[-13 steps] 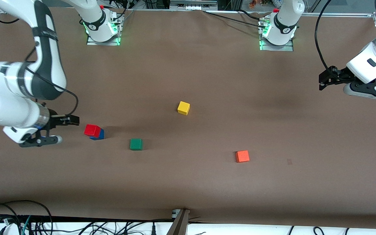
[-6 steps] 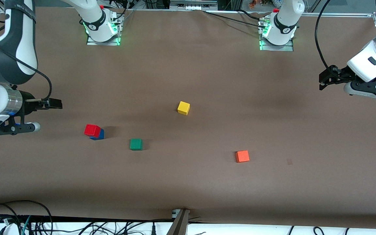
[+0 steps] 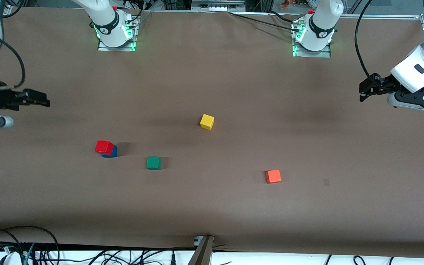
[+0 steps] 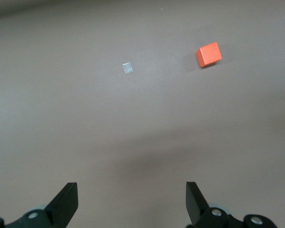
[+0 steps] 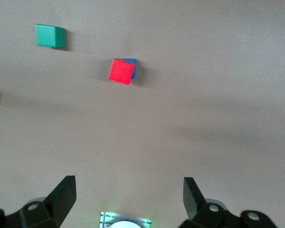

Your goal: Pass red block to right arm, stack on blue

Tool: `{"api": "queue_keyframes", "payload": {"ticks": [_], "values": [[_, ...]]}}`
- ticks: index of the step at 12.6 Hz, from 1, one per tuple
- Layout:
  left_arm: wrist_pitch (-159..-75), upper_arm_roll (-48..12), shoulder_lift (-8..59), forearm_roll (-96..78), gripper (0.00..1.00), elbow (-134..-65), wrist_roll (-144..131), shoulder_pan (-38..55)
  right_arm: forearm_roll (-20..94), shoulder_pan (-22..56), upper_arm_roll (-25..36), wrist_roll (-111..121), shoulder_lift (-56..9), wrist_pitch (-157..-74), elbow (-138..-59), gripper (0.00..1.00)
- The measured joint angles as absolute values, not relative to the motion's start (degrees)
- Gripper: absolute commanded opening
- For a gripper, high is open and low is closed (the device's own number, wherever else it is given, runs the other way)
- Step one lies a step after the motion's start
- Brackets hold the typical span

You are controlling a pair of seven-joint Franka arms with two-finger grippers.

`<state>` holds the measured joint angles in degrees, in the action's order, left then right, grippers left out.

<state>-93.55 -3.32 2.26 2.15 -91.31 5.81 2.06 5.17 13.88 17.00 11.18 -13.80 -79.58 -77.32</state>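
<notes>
The red block (image 3: pixel 104 147) sits on the blue cube (image 3: pixel 112 152), turned a little askew, so that only a strip of blue shows. Both also show in the right wrist view, red block (image 5: pixel 121 71) over blue cube (image 5: pixel 132 63). My right gripper (image 3: pixel 44 100) is open and empty, up over the table at the right arm's end, well apart from the stack. In its wrist view the right gripper (image 5: pixel 128 197) has its jaws spread wide. My left gripper (image 3: pixel 362 92) waits open and empty over the left arm's end of the table, jaws wide in the left wrist view (image 4: pixel 131 202).
A green cube (image 3: pixel 153 162) lies beside the stack toward the left arm's end. A yellow cube (image 3: pixel 207 121) sits mid-table. An orange-red cube (image 3: pixel 273 176) lies nearer the camera, also in the left wrist view (image 4: pixel 209 54). Cables run along the table's front edge.
My right gripper has drawn back from beside the stack toward the right arm's end of the table and risen. The stack has not moved. The left arm is nearly still.
</notes>
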Motion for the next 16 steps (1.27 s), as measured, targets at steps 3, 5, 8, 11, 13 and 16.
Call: {"api": "queue_keyframes", "payload": {"ticks": [3, 5, 8, 11, 13, 16], "values": [[-93.5, -3.3, 2.3, 2.2, 1.0, -91.3, 5.8, 2.1, 4.9, 11.0, 14.3, 11.2, -7.8, -79.6, -82.3, 1.0], [-93.5, -3.3, 2.4, 2.2, 1.0, -91.2, 5.8, 2.1, 4.9, 10.1, 14.0, 11.4, -3.5, -79.7, -85.6, 1.0], [-93.5, -3.3, 2.4, 2.2, 1.0, -91.2, 5.8, 2.1, 2.6, 6.0, 8.1, 10.4, -0.1, -79.7, -88.6, 1.0], [-93.5, -3.3, 2.4, 2.2, 1.0, -91.2, 5.8, 2.1, 1.4, 5.2, 4.7, 5.2, 1.4, -79.7, -90.6, 1.0], [-93.5, -3.3, 2.5, 2.2, 1.0, -91.2, 5.8, 2.1, 0.5, 5.2, 4.2, 4.6, 1.8, -79.7, -91.4, 1.0], [-93.5, -3.3, 2.5, 2.2, 1.0, -91.2, 5.8, 2.1, -0.8, 5.0, 4.2, 4.6, 1.4, -80.1, -91.5, 1.0]]}}
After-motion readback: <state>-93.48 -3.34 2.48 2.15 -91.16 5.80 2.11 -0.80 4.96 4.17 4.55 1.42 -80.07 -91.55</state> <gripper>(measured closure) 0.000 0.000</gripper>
